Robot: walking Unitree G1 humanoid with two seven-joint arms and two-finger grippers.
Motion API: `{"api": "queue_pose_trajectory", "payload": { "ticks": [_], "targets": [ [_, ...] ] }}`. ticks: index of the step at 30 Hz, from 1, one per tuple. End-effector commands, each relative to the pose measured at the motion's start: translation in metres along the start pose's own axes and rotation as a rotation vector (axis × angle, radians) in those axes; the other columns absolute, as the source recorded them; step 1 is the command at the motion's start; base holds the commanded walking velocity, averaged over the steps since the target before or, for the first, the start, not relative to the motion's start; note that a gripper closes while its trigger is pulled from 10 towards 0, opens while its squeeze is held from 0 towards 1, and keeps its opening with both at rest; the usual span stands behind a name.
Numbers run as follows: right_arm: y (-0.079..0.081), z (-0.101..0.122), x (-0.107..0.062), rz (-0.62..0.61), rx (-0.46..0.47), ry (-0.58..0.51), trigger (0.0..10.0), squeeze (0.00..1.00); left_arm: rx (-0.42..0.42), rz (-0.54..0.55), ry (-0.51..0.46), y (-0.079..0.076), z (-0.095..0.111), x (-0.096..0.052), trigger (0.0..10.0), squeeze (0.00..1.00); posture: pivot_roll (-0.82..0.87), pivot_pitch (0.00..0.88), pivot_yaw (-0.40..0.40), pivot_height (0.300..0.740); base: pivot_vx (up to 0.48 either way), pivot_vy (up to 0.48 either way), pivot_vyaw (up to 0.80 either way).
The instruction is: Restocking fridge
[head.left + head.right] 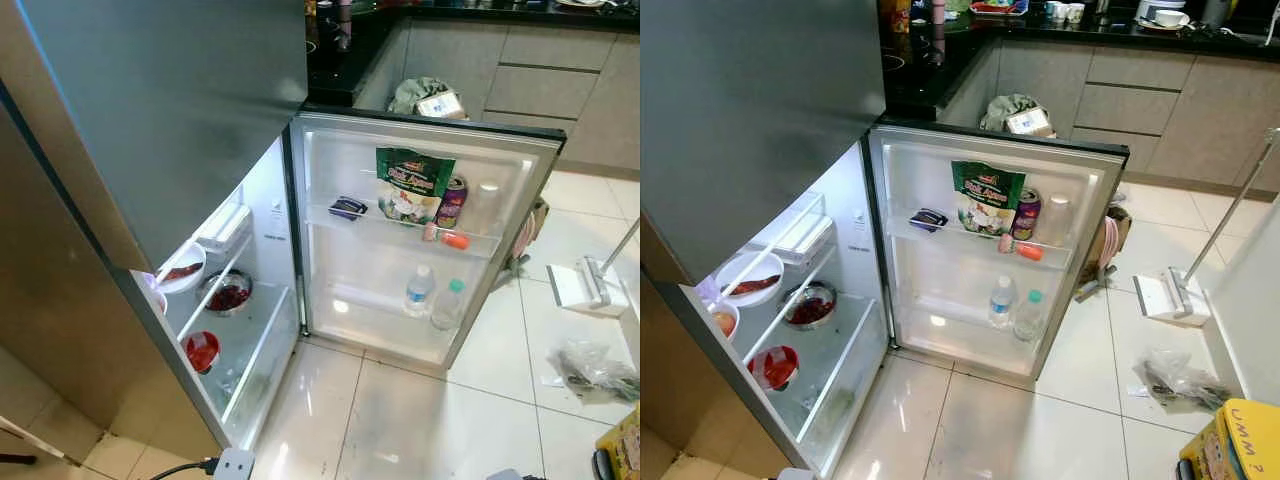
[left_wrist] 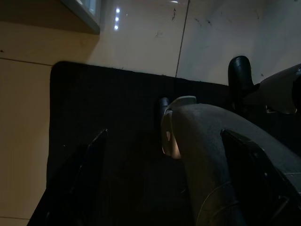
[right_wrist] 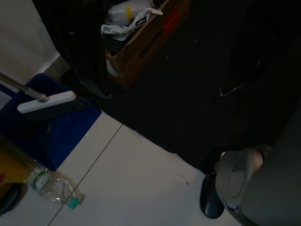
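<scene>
Fridge (image 1: pixel 420 240) stands open; left hand (image 2: pixel 164 188) and right hand (image 3: pixel 164 52) hang apart, holding nothing.

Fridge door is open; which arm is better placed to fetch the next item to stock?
Right, probably. Its wrist view shows a plastic bottle lying on the white floor close by, while the left wrist looks at a dark mat.
</scene>
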State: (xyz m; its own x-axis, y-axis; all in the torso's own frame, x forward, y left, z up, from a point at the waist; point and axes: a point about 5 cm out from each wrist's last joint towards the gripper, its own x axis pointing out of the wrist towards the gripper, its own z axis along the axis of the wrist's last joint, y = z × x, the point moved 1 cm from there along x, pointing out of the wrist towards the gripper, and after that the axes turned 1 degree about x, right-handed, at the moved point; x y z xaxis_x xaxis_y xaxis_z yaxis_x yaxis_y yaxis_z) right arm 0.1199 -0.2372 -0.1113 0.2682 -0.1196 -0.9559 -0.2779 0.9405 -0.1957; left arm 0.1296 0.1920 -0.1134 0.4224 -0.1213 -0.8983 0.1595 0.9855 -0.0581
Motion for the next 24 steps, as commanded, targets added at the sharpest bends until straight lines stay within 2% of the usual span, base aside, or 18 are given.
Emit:
{"api": "queue_pose_trajectory", "payload": {
  "ticks": [1, 6, 9, 24],
  "targets": [
    [0.0, -0.003, 0.0, -0.004, 0.005, 0.011, 10.0, 0.0, 0.036, 0.011, 0.021, 0.008, -0.001, -0.002, 10.0, 0.0, 0.01, 0.0, -0.012, 0.74, 0.0, 0.0, 0.0],
    [0.006, -0.012, 0.0, 0.018, 0.077, 0.016, 10.0, 0.0, 0.01, 0.013, 0.01, 0.004, 0.001, 0.0, 10.0, 0.0, 0.01, 0.0, -0.028, 0.74, 0.0, 0.0, 0.0],
    [0.009, -0.021, 0.0, 0.041, 0.068, 0.041, 10.0, 0.0, 0.001, 0.01, 0.004, 0.002, 0.002, 0.0, 10.0, 0.0, 0.0, 0.0, -0.026, 0.74, 0.0, 0.0, 0.17],
    [0.006, -0.027, -0.001, 0.047, 0.075, 0.052, 10.0, 0.0, 0.015, 0.009, 0.023, 0.003, -0.003, -0.001, 10.0, 0.0, 0.0, 0.0, -0.021, 0.74, 0.0, 0.0, 0.78]
  ]
}}
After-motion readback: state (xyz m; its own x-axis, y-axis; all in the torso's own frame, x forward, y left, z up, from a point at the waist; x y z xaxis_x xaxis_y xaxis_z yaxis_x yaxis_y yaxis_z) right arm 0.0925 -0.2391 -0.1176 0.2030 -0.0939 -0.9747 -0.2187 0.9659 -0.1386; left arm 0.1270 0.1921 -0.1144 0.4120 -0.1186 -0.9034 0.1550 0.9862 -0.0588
